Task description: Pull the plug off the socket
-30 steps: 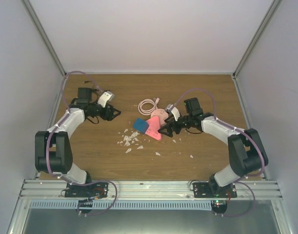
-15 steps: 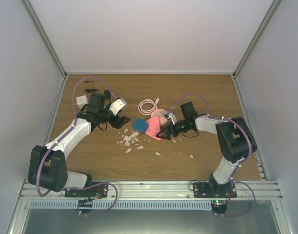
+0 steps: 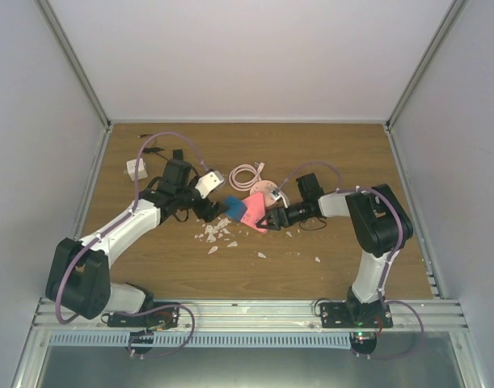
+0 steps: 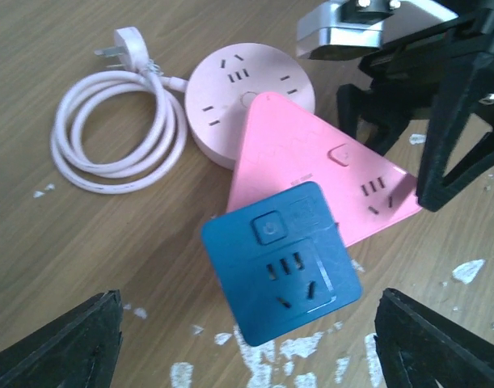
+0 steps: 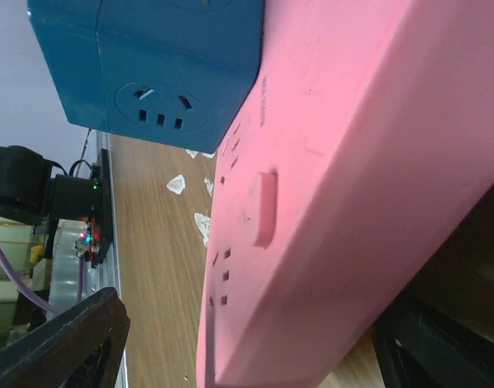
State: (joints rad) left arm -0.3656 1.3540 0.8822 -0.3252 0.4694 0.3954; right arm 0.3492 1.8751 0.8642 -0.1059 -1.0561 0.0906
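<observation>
Socket: the flat salmon-pink triangular power strip [image 4: 311, 153] lies face up near the middle of the wooden table [image 3: 327, 153], one corner resting on the round pink outlet disc [image 4: 247, 97].
Plug: the dark blue cube-shaped adapter [image 4: 283, 263] sits seated on the strip's near corner, its own outlet face up; you have not yet parted the two.
Right gripper [image 5: 255, 339]: its fingers stand wide to either side of the strip's far corner. A strip of table shows between one finger and the pink edge, so you are not clamped yet. It is probably placed there to pin the strip while the plug is pulled.
Left gripper [image 4: 251, 323]: its fingers are spread wide and empty, with the blue cube just ahead and centred between them. You seem lined up to take the cube by its sides.
Reason for the split: one arm anchors and the other pulls, or else the light strip would likely follow the plug.
Surroundings: a coiled white cable [image 4: 117, 129] lies beside the disc, and white flecks [image 3: 214, 234] are scattered under your approach.
Risk: the overlap with the disc may let the strip rock.
</observation>
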